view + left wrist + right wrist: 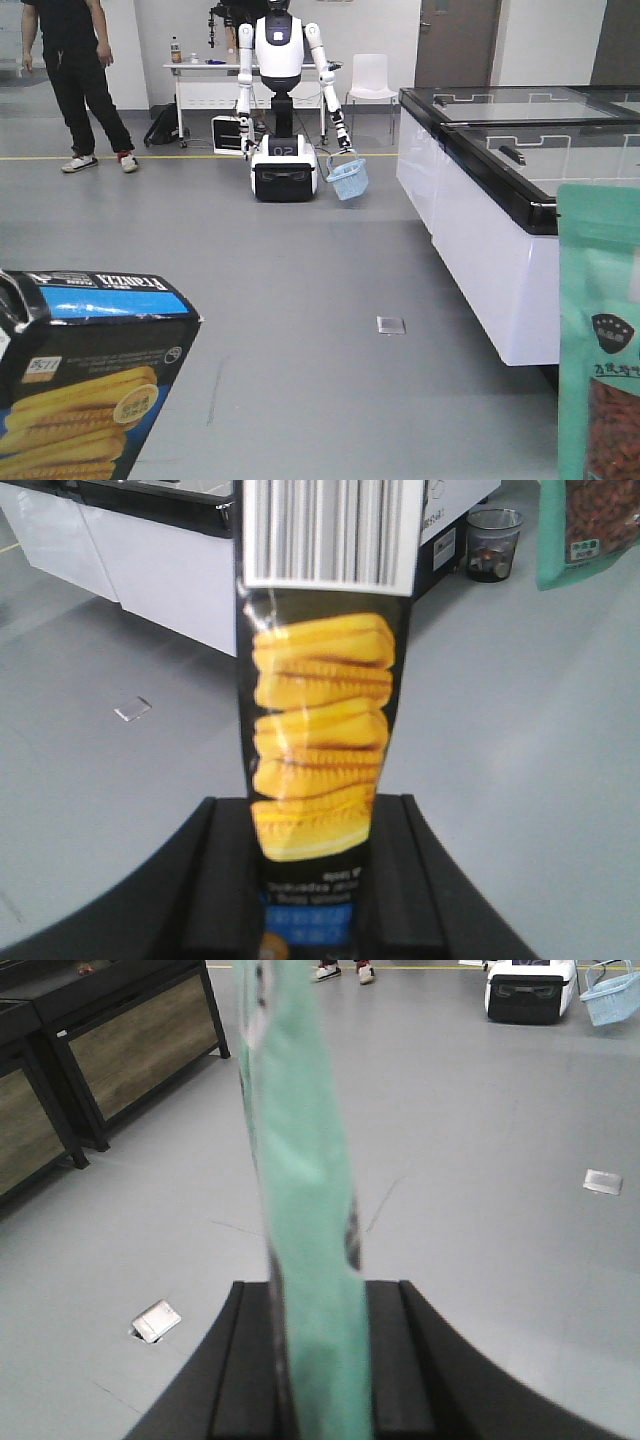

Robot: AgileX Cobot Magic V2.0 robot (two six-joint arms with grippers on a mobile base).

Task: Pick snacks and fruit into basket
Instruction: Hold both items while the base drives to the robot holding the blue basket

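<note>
Tightly, left fingers (222,880) clamp a biscuit box (320,730), right fingers (243,1360) a green pouch (300,1190).

white freezer (470,230), chair (372,72), standing person (75,60)

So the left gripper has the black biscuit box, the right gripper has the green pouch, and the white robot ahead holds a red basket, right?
Not quite: the basket the white robot holds is light blue, not red, as the exterior front-facing view shows. The left gripper does hold the black biscuit box, and the right gripper the green pouch.
</note>
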